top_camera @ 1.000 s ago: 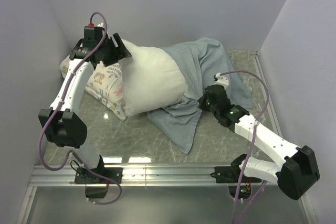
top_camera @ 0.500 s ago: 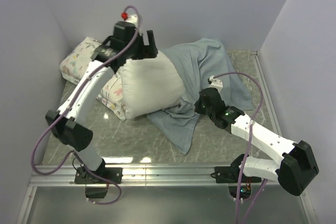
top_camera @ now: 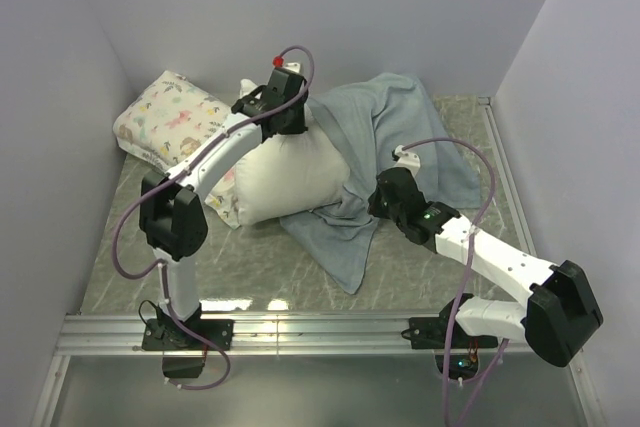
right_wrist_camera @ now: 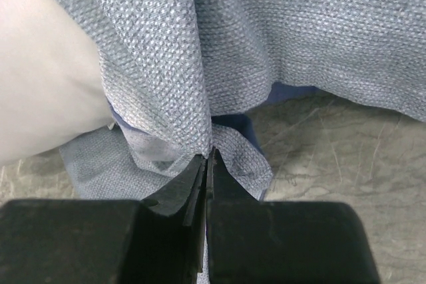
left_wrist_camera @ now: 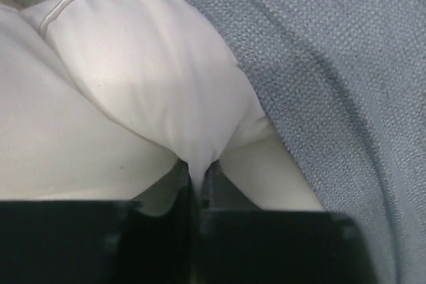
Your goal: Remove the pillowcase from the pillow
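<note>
Left gripper [left_wrist_camera: 198,181] was closed, pinching a fold of the pillow [top_camera: 285,172] at its far edge. Right gripper [right_wrist_camera: 209,159], beside the pillow's right end, was clamped shut on pillowcase [top_camera: 400,127] fabric.

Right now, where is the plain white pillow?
Top view: the pillow lies left of centre, between the floral pillow and the pillowcase covering its right end.

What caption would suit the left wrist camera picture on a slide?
Left gripper pinching a fold of the white pillow, blue-grey pillowcase alongside.
</note>
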Controlling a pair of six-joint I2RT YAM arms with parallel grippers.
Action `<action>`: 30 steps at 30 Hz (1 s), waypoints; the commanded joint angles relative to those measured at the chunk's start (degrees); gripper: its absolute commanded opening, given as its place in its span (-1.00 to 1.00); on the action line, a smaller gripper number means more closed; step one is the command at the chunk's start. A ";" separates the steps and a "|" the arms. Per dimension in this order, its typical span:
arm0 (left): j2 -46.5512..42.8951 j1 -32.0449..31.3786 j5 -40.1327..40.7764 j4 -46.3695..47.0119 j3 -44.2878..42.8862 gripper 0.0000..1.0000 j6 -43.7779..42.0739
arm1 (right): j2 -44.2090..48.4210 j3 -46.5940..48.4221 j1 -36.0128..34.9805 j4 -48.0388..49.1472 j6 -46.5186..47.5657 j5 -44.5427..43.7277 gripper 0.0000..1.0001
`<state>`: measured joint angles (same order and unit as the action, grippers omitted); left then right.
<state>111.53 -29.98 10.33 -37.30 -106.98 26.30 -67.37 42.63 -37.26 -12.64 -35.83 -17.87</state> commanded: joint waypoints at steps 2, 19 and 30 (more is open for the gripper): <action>-3.40 -0.69 -0.13 0.38 6.42 -0.99 1.82 | 1.46 2.88 -0.27 -3.79 1.99 -0.59 -1.00; -17.66 -12.91 8.64 11.99 20.40 -0.99 -4.95 | -23.11 50.96 7.37 -19.61 23.43 -7.19 0.64; -18.10 -15.72 11.90 10.58 19.79 -0.99 -4.68 | -40.20 62.22 10.62 -29.55 22.57 -8.67 0.17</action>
<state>95.50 -44.01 21.65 -25.91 -86.43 22.15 -108.40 100.86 -28.93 -36.97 -13.61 -23.77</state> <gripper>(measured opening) 0.042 0.637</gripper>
